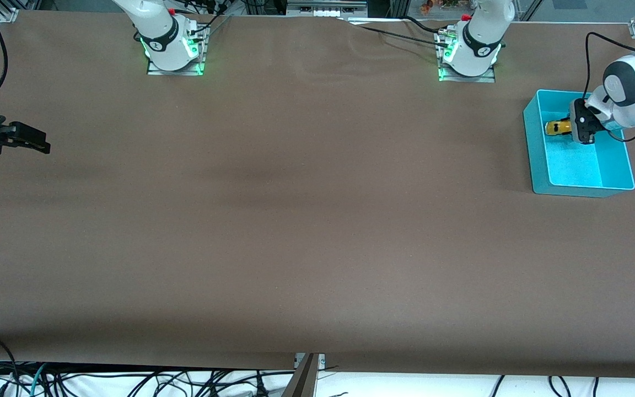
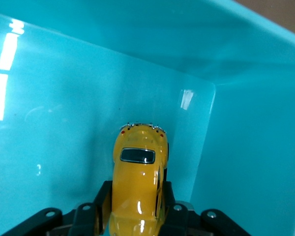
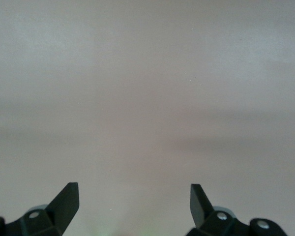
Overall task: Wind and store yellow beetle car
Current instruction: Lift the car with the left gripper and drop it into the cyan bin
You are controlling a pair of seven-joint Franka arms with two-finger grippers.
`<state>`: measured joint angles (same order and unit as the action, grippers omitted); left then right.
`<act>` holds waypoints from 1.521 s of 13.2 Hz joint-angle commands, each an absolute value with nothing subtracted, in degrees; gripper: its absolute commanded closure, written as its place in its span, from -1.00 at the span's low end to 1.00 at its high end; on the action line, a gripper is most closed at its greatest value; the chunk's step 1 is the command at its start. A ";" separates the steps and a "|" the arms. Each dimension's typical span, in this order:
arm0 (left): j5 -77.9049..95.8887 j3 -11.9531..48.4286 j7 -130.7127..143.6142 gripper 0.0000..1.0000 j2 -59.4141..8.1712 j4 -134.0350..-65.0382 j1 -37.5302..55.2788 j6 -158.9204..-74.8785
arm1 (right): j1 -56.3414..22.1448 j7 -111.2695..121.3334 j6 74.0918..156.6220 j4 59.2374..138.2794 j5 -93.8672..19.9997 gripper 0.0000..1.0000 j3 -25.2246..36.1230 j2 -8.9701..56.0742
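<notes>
While the left tool (image 2: pixel 135 216) sits low in the turquoise bin (image 1: pixel 615 184) w/ fingers pinching the yellow beetle car (image 2: pixel 137 182), risk: car rolls on release if wound. Right tool (image 3: pixel 134 199) waits over bare surface (image 1: pixel 295 220), wide open, empty.

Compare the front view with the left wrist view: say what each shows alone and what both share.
Front view only: most of the brown table, both arm bases, and the right gripper, open, waiting at the right arm's end of the table. Left wrist view only: the yellow beetle car's dark window and the fingers flanking its body. Both: the yellow beetle car between the left gripper's fingers inside the turquoise bin.
</notes>
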<state>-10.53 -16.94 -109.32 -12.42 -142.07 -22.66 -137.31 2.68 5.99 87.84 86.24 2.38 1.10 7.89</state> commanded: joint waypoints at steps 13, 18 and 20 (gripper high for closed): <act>-6.95 -10.13 -75.67 -1.00 -7.40 -103.54 -9.14 -114.36 | 2.99 6.06 87.36 85.52 2.46 -1.00 1.49 8.17; -6.77 -2.83 -29.02 -1.00 -0.10 -102.22 -3.96 -102.51 | 3.08 6.06 87.45 85.43 2.46 -1.00 1.49 8.17; 0.04 0.25 -13.08 -1.00 1.66 -102.04 -3.34 -96.97 | 3.16 6.06 87.54 85.43 2.46 -1.00 1.58 8.26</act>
<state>-4.71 -1.44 -28.82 -0.25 -101.94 -3.79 -100.92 2.87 5.99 87.88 86.24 2.40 1.60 8.03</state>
